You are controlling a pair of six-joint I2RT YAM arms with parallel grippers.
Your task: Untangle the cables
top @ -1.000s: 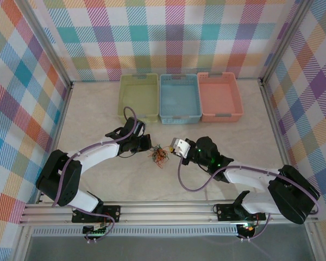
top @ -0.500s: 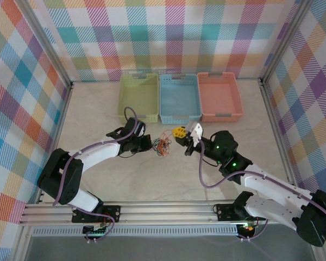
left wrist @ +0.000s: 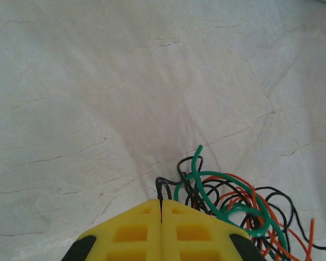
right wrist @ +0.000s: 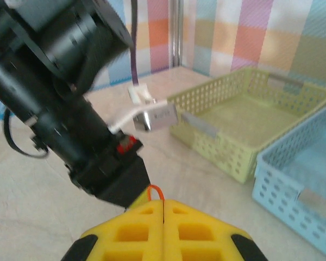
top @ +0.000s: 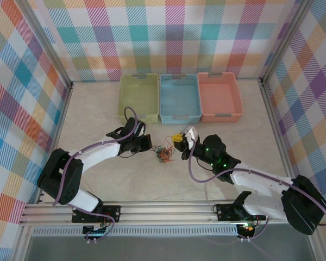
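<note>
A small tangle of thin cables (top: 163,152), orange, green and black, lies on the table between my two grippers. My left gripper (top: 150,143) is just left of the tangle; its yellow jaws (left wrist: 161,209) are shut on a black cable (left wrist: 162,187), with the green cable (left wrist: 198,179) and the orange cable (left wrist: 250,201) looping to the right. To the right of the tangle, raised high, my right gripper (top: 177,139) has its yellow jaws (right wrist: 163,205) shut on an orange cable (right wrist: 155,190), whose small loop sticks out above them.
Three baskets stand in a row at the back: green (top: 138,97), blue (top: 179,98) and pink (top: 219,96). In the right wrist view the left arm's black wrist (right wrist: 60,98) fills the left side, very close.
The right gripper rose and shifted slightly back toward the baskets. The tangle shifted slightly. The left arm stayed put.
</note>
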